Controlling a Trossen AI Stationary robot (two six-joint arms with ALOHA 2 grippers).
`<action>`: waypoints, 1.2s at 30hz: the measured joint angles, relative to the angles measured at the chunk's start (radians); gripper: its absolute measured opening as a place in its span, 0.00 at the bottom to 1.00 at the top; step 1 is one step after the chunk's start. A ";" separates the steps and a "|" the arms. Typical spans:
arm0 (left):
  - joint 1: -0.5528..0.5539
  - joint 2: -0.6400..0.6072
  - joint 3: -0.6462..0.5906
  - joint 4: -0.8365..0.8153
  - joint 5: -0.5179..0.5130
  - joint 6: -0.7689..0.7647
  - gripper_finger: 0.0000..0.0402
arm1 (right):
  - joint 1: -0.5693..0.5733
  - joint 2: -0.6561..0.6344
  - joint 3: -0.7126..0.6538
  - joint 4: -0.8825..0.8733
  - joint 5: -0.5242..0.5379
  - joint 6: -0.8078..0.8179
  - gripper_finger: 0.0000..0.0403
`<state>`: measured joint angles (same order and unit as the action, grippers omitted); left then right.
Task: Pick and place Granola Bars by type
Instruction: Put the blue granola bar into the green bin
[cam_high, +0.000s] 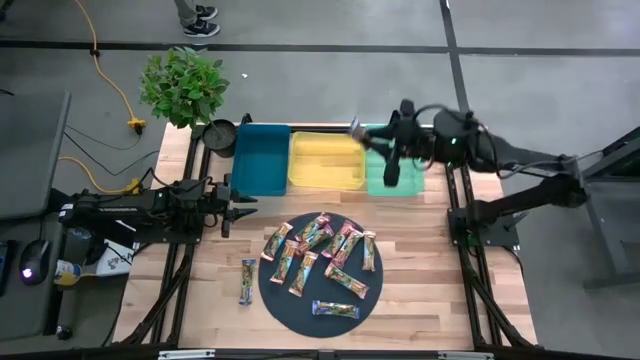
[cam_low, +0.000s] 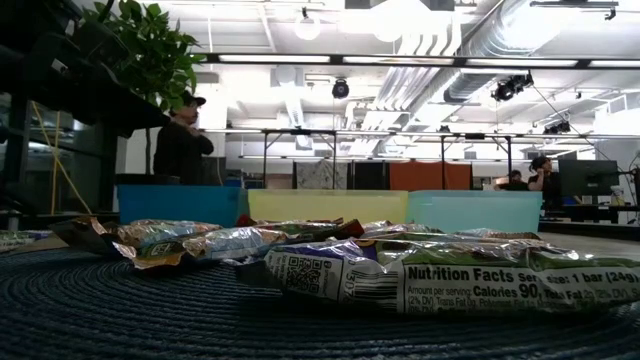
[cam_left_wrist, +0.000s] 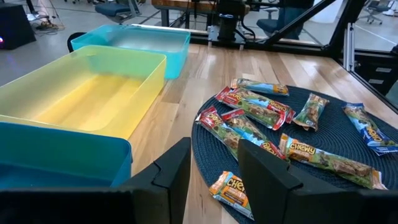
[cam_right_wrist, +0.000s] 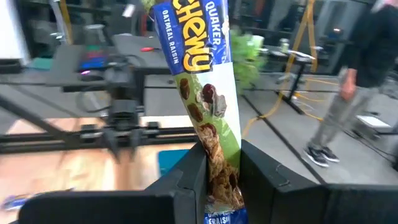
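Several granola bars (cam_high: 322, 250) lie on the dark round mat (cam_high: 300, 310), and one lies on the wood beside it (cam_high: 247, 281). My right gripper (cam_high: 366, 129) is up over the far rims of the yellow tray (cam_high: 325, 165) and the teal tray (cam_high: 412, 182), shut on a blue-and-green bar (cam_right_wrist: 205, 93). My left gripper (cam_high: 236, 209) waits open at the table's left, near the blue tray (cam_high: 262, 160); in the left wrist view its fingers (cam_left_wrist: 176, 176) have nothing between them. The low view shows bars (cam_low: 440, 275) and, at its upper left, my left gripper. My right gripper pinches the blue-and-green bar between its two fingers near one end (cam_right_wrist: 222, 177). The rest of the bar sticks out beyond the fingertips, along the fingers. The bar is lifted clear of the table and trays (cam_high: 355, 127).
Three trays stand in a row along the far side: blue, yellow, teal. A potted plant (cam_high: 183, 87) and a small black pot (cam_high: 219, 134) sit at the far left corner. Bare wood lies between the trays and the mat. People stand in the room beyond (cam_low: 182, 140).
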<state>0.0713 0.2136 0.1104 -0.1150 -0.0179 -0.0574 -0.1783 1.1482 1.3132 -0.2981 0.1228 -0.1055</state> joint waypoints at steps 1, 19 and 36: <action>0.000 0.000 0.000 0.000 0.000 0.000 0.33 | -0.031 -0.007 0.000 -0.006 -0.004 0.001 0.17; 0.000 0.000 0.000 0.000 0.000 0.000 0.33 | -0.442 -0.037 0.000 -0.102 -0.174 0.011 0.17; 0.000 0.000 0.000 0.000 0.000 0.000 0.33 | -0.558 -0.035 0.000 -0.350 -0.067 0.036 0.17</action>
<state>0.0715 0.2138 0.1106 -0.1150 -0.0178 -0.0573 -0.7365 1.1131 1.3128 -0.6480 0.0559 -0.0697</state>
